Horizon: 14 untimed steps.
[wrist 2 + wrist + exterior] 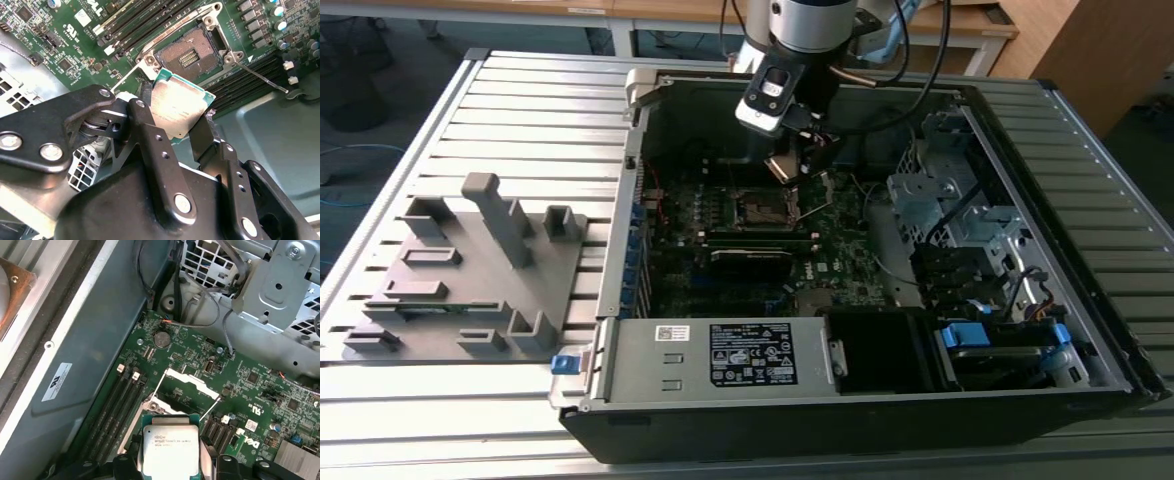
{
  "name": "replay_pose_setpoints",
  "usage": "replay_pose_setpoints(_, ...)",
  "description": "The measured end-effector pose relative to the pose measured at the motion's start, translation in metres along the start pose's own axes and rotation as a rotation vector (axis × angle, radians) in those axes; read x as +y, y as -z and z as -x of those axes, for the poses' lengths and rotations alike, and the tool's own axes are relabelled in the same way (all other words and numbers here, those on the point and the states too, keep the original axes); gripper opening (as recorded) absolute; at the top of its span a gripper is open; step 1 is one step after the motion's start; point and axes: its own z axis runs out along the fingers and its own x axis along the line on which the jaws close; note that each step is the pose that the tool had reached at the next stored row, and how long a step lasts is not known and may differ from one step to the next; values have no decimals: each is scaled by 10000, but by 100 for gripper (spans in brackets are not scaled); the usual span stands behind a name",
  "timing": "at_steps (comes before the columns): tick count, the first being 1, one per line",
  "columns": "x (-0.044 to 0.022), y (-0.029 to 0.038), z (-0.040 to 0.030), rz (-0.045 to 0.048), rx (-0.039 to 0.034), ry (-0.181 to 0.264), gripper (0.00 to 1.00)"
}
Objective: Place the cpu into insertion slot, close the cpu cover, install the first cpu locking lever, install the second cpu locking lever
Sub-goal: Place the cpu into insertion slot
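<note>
Item: gripper, clamped on the cpu by two opposite edges; I log the chip as held, metal top showing in both wrist views.
Item: insertion slot, open and bare, lying straight beyond the fingertips; chip hangs apart from it, not yet seated.
Item: cpu cover, raised off the slot; one wire lever swung out beside it.
Writing: fine print on the chip's top; a white label on the power supply; neither transcribed.

Dull silver-grey cpu, green motherboard, black end effector, pale grey slatted table.
</note>
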Motion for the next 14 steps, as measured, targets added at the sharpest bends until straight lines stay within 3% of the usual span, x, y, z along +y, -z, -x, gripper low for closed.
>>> replay_pose_setpoints(14, 1, -2, -1, 3, -9, -98, 54)
